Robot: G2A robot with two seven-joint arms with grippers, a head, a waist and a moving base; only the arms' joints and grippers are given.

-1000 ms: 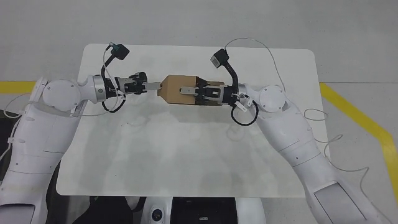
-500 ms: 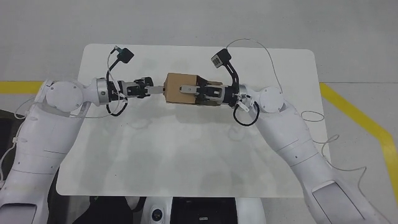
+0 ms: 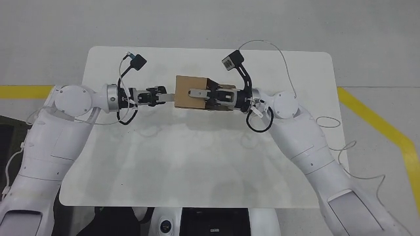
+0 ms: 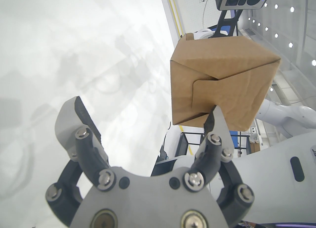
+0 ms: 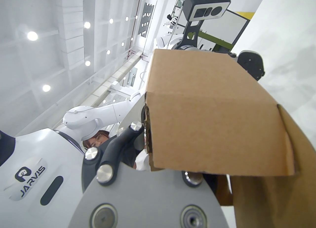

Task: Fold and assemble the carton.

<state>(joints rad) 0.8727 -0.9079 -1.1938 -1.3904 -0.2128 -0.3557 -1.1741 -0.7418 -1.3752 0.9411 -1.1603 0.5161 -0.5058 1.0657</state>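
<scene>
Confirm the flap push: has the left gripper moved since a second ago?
Yes. The left gripper has shifted away from the left edge of the table, toward the carton.

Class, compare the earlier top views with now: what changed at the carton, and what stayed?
The left gripper, open, advanced against the carton, whose pointed end there is now flat. The right gripper kept holding the other end, unmoved.
</scene>
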